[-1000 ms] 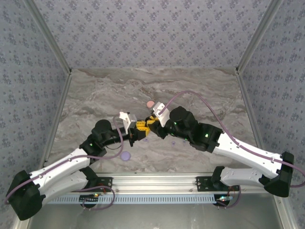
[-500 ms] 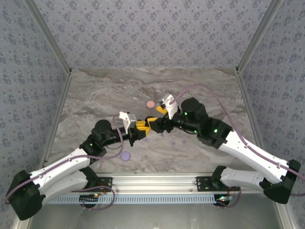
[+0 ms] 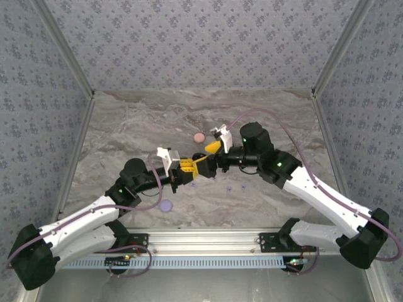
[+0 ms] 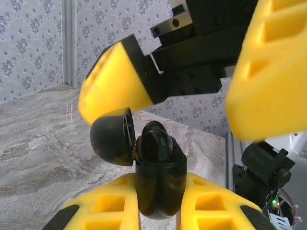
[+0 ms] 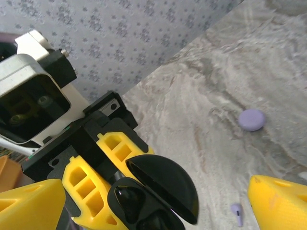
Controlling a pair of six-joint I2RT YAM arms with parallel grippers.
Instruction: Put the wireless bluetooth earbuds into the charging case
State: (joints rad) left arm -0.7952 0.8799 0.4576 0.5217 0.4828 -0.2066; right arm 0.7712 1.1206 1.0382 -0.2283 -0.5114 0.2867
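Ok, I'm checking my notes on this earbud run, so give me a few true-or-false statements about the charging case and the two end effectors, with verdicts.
1. The left end effector is shut on the black charging case. True.
2. The case's lid is closed. False: it is hinged open to one side.
3. The right end effector is clamped on the case. False: its jaws stand wide open, with the case near the gap between them.
4. A lavender case lies closed on the marble table. True.
5. The pink case is held up in the air. False: it rests on the table, beyond the end effectors.
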